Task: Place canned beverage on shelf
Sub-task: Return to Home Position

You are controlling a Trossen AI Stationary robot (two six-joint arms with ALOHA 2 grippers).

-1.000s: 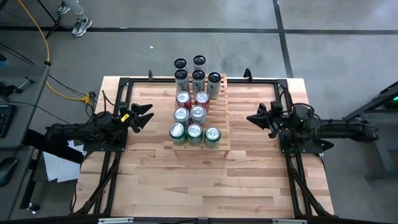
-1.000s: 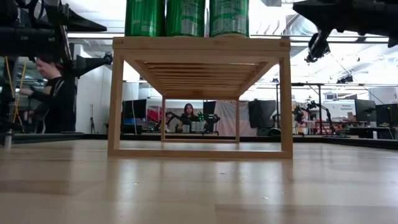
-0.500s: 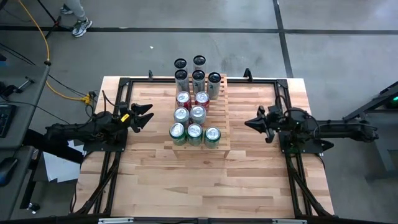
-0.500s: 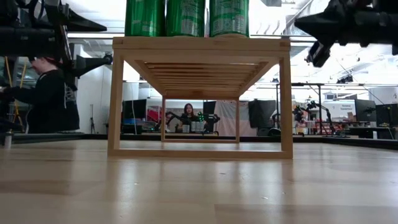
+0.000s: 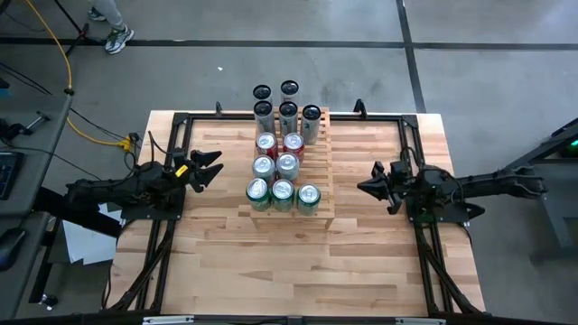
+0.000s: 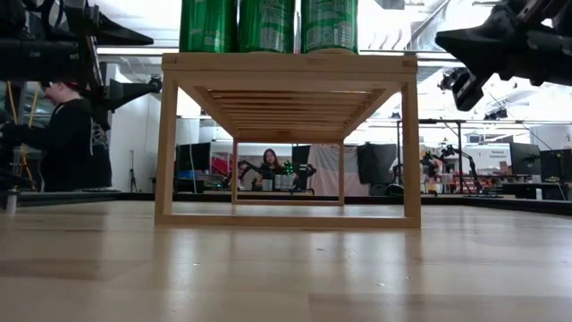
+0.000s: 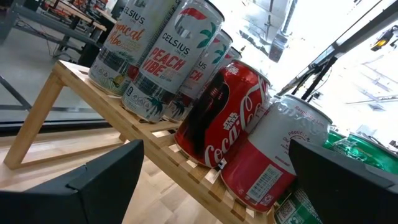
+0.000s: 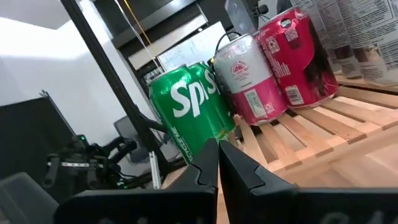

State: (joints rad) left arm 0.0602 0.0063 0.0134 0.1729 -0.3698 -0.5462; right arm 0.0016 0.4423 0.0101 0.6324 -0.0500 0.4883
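Observation:
The light-wood flat shelf [image 5: 322, 176] stands on its legs [image 6: 166, 143] in the middle of the table. Several cans stand upright on its slats: three green ones [image 5: 283, 194] at the near end, red ones [image 5: 278, 153] in the middle, tall slim ones [image 5: 287, 113] at the far end. My left gripper [image 5: 209, 167] hovers open to the left of the shelf, level, pointing at the red cans [image 7: 236, 124]. My right gripper [image 5: 365, 187] hovers shut to the right of the shelf, pointing at a green can [image 8: 189, 109]. Neither holds anything.
A black frame [image 5: 181, 118] runs along the table's far, left and right sides. Bare tabletop [image 5: 289, 262] lies between the shelf and the near edge. A person [image 6: 76, 134] stands in the room behind the table, and feet [image 5: 113, 36] show on the floor.
My right gripper has sunk and drifted a little toward the table's near edge, staying shut beside the shelf. The cans and the shelf have not moved.

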